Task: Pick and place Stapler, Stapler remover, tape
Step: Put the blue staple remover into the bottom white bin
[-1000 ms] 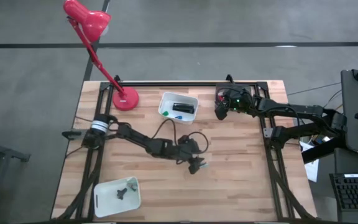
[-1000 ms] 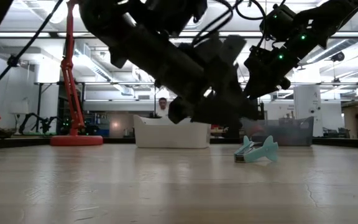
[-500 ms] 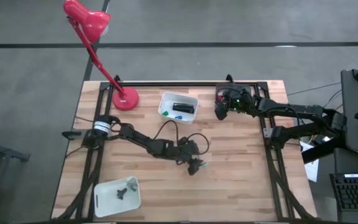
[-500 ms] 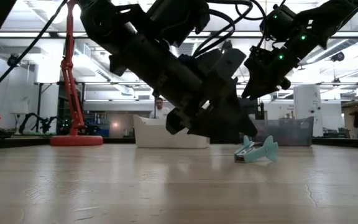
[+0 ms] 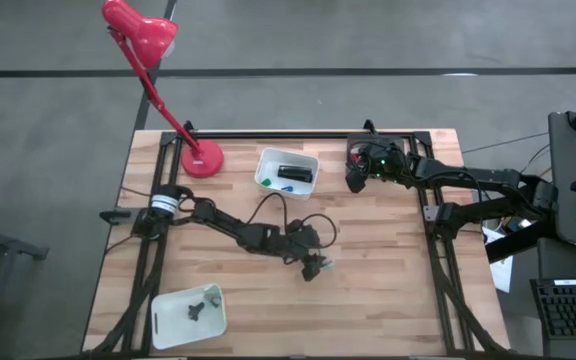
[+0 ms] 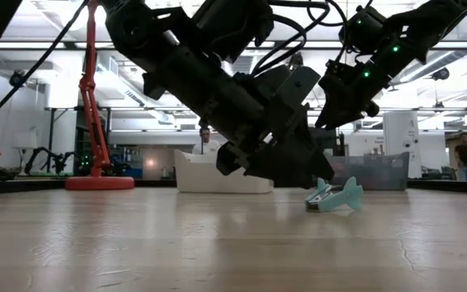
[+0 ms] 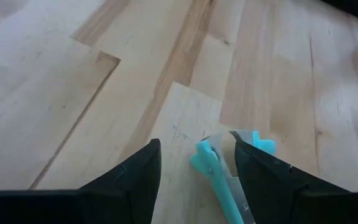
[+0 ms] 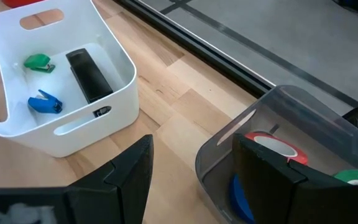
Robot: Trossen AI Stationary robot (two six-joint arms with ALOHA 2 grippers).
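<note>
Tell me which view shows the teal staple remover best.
The left wrist view: the teal staple remover lies close up between the open left tool's fingers. The low view shows its side profile; the high view only a speck; the right wrist view misses it.

even bright overhead light; low view backlit, arms near-silhouette, background perhaps slightly soft; wrist views sharp.

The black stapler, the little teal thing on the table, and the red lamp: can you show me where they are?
stapler [image 8: 88, 76]: right wrist view, middle of its dark body inside the white bin.
teal staple remover [image 6: 335, 197]: low view, centre of its body on the tabletop.
red lamp [image 5: 139, 29]: high view, on its shade.
</note>
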